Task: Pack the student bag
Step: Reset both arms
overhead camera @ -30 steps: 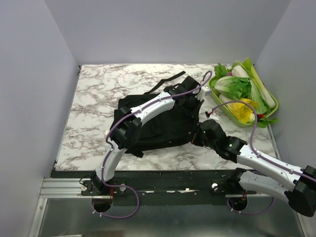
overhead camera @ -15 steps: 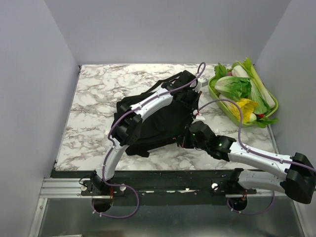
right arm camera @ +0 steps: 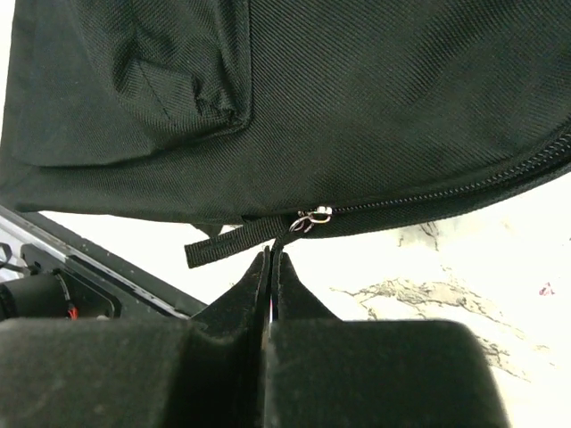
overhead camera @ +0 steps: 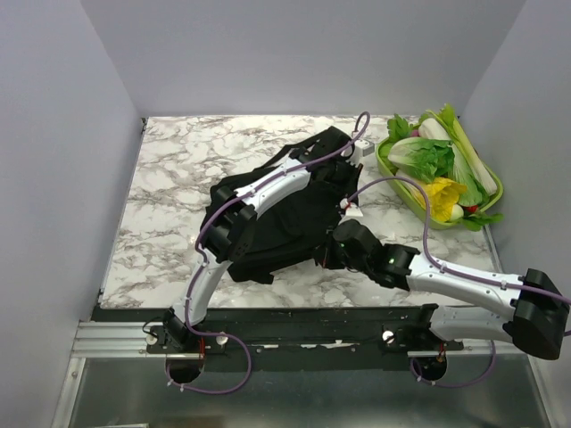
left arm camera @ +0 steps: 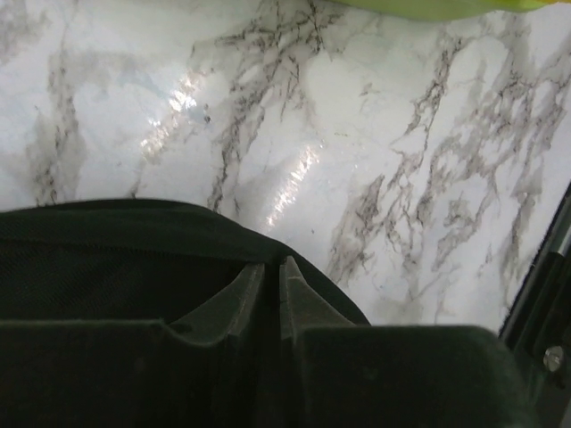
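The student bag [overhead camera: 285, 214] is a black fabric backpack lying crumpled in the middle of the marble table. My left gripper [overhead camera: 343, 159] is at the bag's far right end. In the left wrist view [left arm camera: 268, 267] it is shut on a fold of the bag's black fabric [left arm camera: 107, 241]. My right gripper [overhead camera: 328, 256] is at the bag's near edge. In the right wrist view [right arm camera: 272, 256] it is shut on the thin black zipper pull [right arm camera: 287, 235], just below the silver zipper slider [right arm camera: 314, 215]. The zipper line [right arm camera: 464, 183] runs away to the right.
A green tray [overhead camera: 489, 209] of leafy vegetables stands at the back right of the table, close to my left gripper; its rim shows in the left wrist view [left arm camera: 428, 7]. A loose black strap tab [right arm camera: 219, 243] hangs beside the zipper slider. The table's near edge rail [right arm camera: 80, 267] is just in front of my right gripper.
My right gripper has moved left along the bag's near edge with the zipper pull. My left gripper has shifted slightly back with the bag's far end, bunching the bag.
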### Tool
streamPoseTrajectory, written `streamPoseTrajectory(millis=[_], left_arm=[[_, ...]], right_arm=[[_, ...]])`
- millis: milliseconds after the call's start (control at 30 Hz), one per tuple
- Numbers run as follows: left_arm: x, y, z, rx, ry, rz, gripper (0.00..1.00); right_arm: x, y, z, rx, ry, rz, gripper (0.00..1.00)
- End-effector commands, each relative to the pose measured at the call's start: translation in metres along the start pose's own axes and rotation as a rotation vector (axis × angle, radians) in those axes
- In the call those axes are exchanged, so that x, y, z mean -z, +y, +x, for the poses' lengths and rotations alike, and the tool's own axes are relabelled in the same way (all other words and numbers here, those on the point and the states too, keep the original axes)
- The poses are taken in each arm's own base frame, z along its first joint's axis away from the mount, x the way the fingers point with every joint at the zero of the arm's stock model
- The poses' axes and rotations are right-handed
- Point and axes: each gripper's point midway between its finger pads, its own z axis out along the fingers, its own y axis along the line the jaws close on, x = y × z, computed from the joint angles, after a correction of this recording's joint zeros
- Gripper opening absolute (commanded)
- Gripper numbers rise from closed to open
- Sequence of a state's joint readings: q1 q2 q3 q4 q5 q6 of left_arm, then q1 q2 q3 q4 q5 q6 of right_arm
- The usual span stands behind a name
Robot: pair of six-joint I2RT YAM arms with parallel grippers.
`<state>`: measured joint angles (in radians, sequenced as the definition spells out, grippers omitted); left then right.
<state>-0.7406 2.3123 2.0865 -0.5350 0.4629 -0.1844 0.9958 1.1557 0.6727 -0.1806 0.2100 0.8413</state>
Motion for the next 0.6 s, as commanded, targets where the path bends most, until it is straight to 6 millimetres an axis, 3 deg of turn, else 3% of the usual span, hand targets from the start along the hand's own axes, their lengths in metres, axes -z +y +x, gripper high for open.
streamPoseTrajectory(millis=[0,33,67,133,167,233,267,333,367,433,533,567], left_arm=[[0.037,-0.021,-0.015,-0.106,-0.041,0.055,0.25],[0.039,-0.020,-0.001,-0.120,-0.005,0.057,0.28],[0.052,-0.026,0.000,-0.135,-0.005,0.064,0.29],[0.061,-0.029,0.021,-0.138,0.036,0.097,0.30],[0.074,-0.035,0.022,-0.173,0.034,0.109,0.32],[0.083,-0.044,0.040,-0.191,0.071,0.162,0.33],[0.093,-0.051,0.045,-0.215,0.088,0.183,0.33],[0.101,-0.061,0.064,-0.217,0.126,0.241,0.34],[0.112,-0.072,0.066,-0.228,0.125,0.277,0.37],[0.119,-0.076,0.076,-0.254,0.129,0.298,0.37],[0.137,-0.082,0.077,-0.314,0.124,0.305,0.40],[0.146,-0.084,0.075,-0.322,0.118,0.289,0.47]], right_arm=[[0.019,0.008,-0.019,-0.022,-0.068,0.001,0.17],[0.023,0.007,-0.022,-0.015,-0.082,0.005,0.26],[0.031,0.006,-0.030,-0.017,-0.117,0.001,0.39],[0.040,0.005,-0.039,-0.001,-0.150,-0.002,0.51],[0.044,0.001,-0.042,0.005,-0.165,0.016,0.62],[0.057,0.003,-0.055,0.016,-0.204,0.015,0.70],[0.060,-0.004,-0.057,0.024,-0.215,0.047,0.81],[0.071,-0.006,-0.069,0.023,-0.252,0.058,0.85],[0.076,-0.011,-0.071,0.026,-0.266,0.079,0.87],[0.089,-0.013,-0.082,0.023,-0.309,0.074,0.89],[0.106,-0.028,-0.096,0.009,-0.373,0.129,0.91],[0.114,-0.036,-0.101,0.006,-0.402,0.158,0.92]])
